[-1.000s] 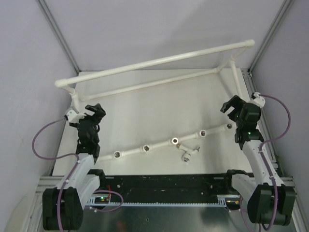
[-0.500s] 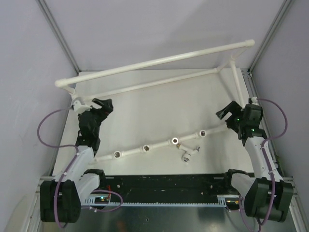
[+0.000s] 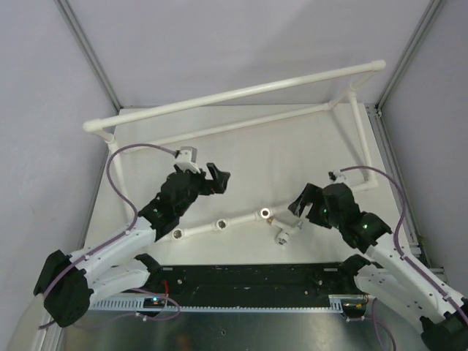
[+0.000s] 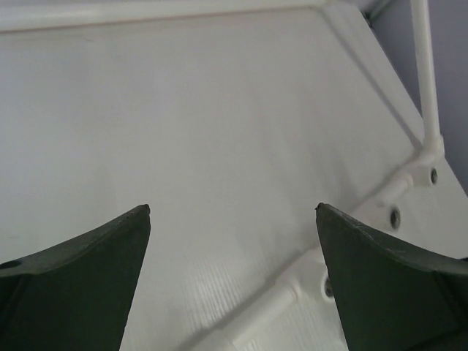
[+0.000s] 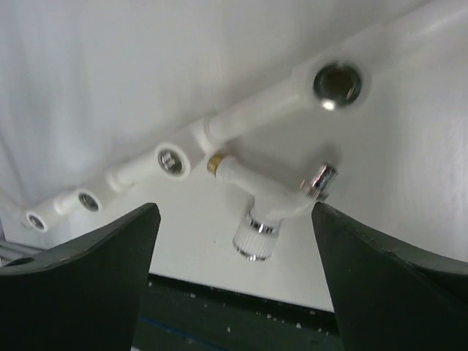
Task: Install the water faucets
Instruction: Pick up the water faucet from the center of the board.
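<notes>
Evidently nothing is installed: the faucet [image 3: 285,232] lies loose on the tabletop [image 3: 256,157], left gripper [image 3: 217,179] and right gripper [image 3: 300,202] open, empty.

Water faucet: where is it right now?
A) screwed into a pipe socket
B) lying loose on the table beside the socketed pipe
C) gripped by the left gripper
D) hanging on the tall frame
B: the water faucet lies on the table beside the pipe, unheld, below the open right gripper.

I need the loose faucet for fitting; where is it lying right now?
Top view: the faucet lies on the table right of centre, just near-side of the socketed pipe, close to the right gripper.
</notes>
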Controlling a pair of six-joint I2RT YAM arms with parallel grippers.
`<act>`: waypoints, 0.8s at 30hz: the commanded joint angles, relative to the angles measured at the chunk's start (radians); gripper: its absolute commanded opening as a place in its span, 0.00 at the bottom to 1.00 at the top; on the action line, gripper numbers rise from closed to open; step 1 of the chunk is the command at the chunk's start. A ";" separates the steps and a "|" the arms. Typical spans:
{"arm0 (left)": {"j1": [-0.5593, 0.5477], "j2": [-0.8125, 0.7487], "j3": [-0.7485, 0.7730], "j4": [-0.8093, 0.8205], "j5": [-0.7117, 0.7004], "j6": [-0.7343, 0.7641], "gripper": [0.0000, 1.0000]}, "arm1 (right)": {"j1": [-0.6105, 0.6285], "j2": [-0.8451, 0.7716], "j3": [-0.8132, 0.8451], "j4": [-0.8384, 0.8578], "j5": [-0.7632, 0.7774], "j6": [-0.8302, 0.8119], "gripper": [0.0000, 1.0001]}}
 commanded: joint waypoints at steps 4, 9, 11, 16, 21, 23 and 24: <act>-0.176 -0.022 0.012 -0.061 -0.060 0.047 0.98 | 0.355 -0.015 -0.085 -0.095 0.250 0.362 0.90; -0.237 -0.061 -0.004 -0.109 -0.073 0.013 0.97 | 0.508 0.056 -0.092 -0.126 0.333 0.501 0.87; -0.244 -0.082 -0.012 -0.127 -0.072 0.000 0.97 | 0.529 0.085 -0.094 -0.129 0.347 0.528 0.86; -0.253 -0.135 -0.040 -0.157 -0.084 -0.011 0.97 | 0.551 0.157 -0.104 -0.097 0.363 0.569 0.82; -0.257 -0.160 -0.058 -0.170 -0.080 -0.017 0.97 | 0.555 0.206 -0.149 -0.026 0.374 0.608 0.75; -0.257 -0.165 -0.064 -0.172 -0.075 -0.019 0.97 | 0.554 0.223 -0.165 0.015 0.368 0.615 0.73; -0.257 -0.167 -0.067 -0.173 -0.073 -0.021 0.97 | 0.554 0.234 -0.168 0.032 0.367 0.615 0.72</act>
